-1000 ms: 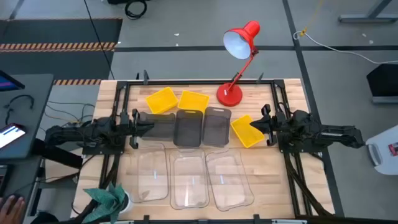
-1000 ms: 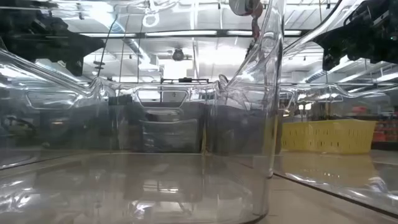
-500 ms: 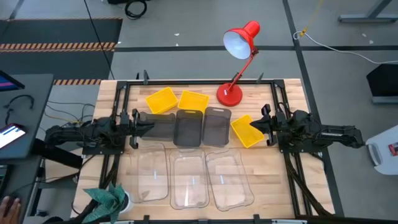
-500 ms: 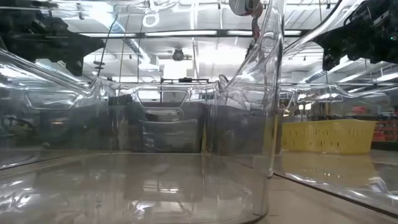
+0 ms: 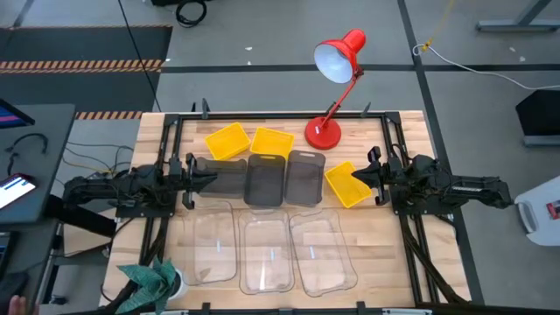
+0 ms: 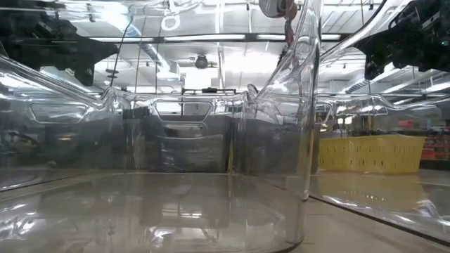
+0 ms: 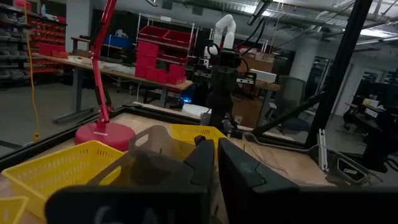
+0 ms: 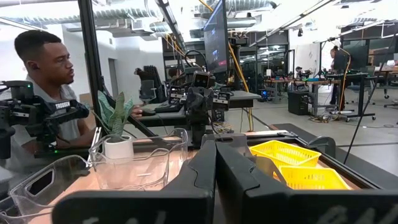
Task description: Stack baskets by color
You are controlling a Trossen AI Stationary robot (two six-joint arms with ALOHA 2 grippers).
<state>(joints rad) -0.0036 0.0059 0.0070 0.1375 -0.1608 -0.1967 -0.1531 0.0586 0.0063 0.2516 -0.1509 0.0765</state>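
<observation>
Nothing is seen to have shifted since a second ago, so no stacking is judged begun. Left hand point(image 5: 194, 174) is kept nearly shut beside the smoky-grey baskets point(image 5: 265, 179); clear baskets point(image 5: 267, 254) lie in front on the tabletop point(image 5: 376, 262); right hand point(image 5: 372, 178), shut and empty, is held beside the tilted yellow basket point(image 5: 346, 185).

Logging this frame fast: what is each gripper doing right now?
Left gripper: shut, holding nothing, beside the smoky-grey rectangular baskets.
Right gripper: shut, holding nothing, next to a yellow squarish basket.

Lettering is visible on a robot arm in the right wrist view.
</observation>
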